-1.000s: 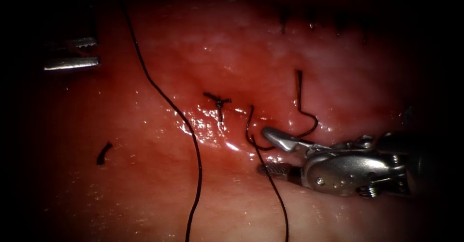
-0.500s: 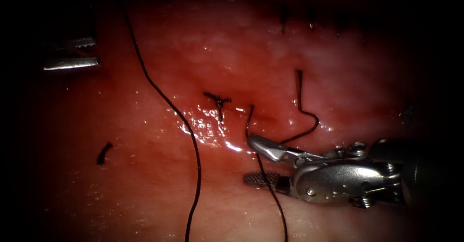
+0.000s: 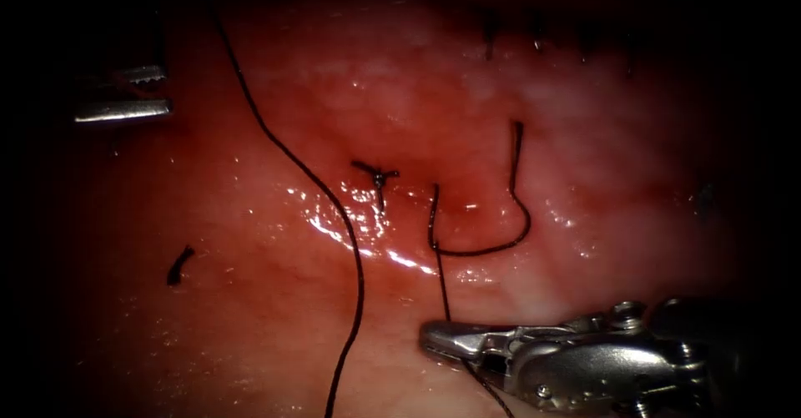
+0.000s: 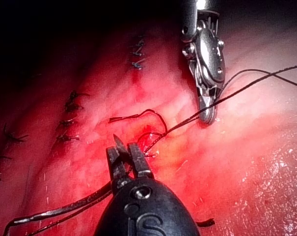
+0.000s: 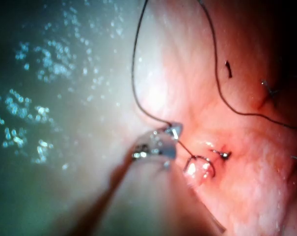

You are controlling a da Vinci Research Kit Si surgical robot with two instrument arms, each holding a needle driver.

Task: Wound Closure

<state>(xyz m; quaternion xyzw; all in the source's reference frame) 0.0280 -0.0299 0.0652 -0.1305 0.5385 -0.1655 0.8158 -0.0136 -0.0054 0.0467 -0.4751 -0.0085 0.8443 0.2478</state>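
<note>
My right tool (image 3: 427,335) lies low at the near edge of the tissue (image 3: 250,318), jaws shut on the thread (image 3: 443,294) that runs down from a stitch point (image 3: 434,189). Above it a loose U-shaped loop of thread (image 3: 484,251) rests on the tissue and ends in a free tail (image 3: 517,126). The same grip appears in the left wrist view, the right tool's tip (image 4: 207,117) pinching the strand (image 4: 177,127). My left tool (image 3: 167,89) hovers far to the left, with thread at its jaws; its jaws (image 4: 124,144) are parted with a dark, pointed, needle-like piece between them.
A second long thread (image 3: 344,218) crosses the tissue from top to bottom, left of the stitch. A tied knot (image 3: 377,173) sits beside the loop. A cut scrap of thread (image 3: 179,264) lies at the left. A row of finished stitches (image 3: 492,42) runs along the far edge.
The right tool's jaws went from wide open around the thread to shut on it, and the tool moved down toward the near edge. The loop has spread out. The left tool stayed still.
</note>
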